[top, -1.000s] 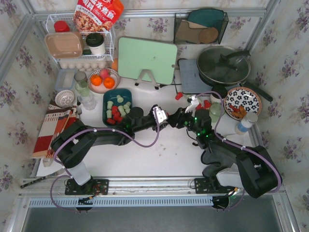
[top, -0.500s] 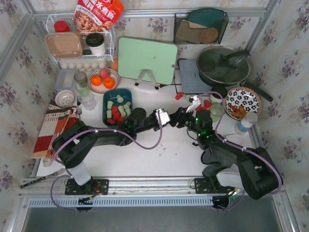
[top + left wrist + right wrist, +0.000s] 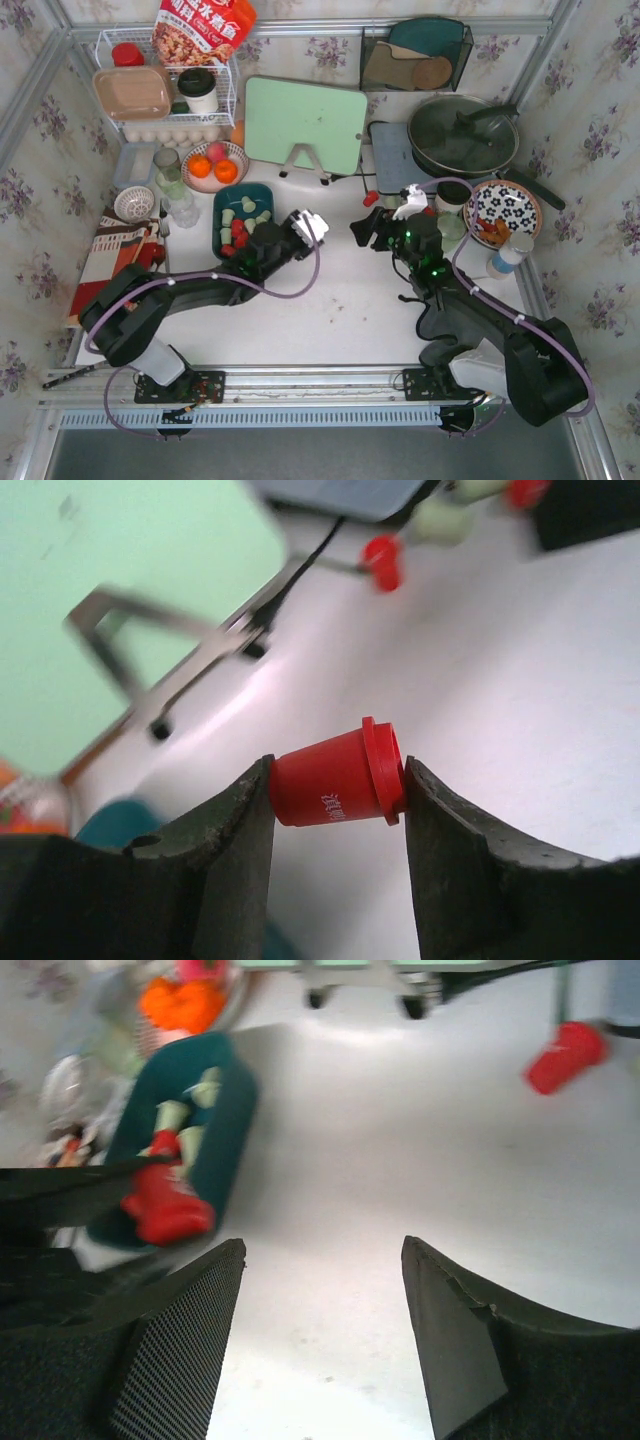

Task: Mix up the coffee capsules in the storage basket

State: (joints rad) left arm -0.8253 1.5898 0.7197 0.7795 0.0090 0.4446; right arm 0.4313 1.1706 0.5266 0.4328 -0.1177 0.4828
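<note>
Clamping a red coffee capsule (image 3: 335, 780) end to end, base against one finger and rim against the other, your left gripper (image 3: 306, 224) hangs just right of the storage basket (image 3: 262, 191). Your right gripper (image 3: 320, 1260) has its fingers spread apart over the white table (image 3: 330, 300). In the basket lie red and pale green capsules (image 3: 242, 226); farther back, a loose red capsule (image 3: 371, 199) lies on the table.
</note>
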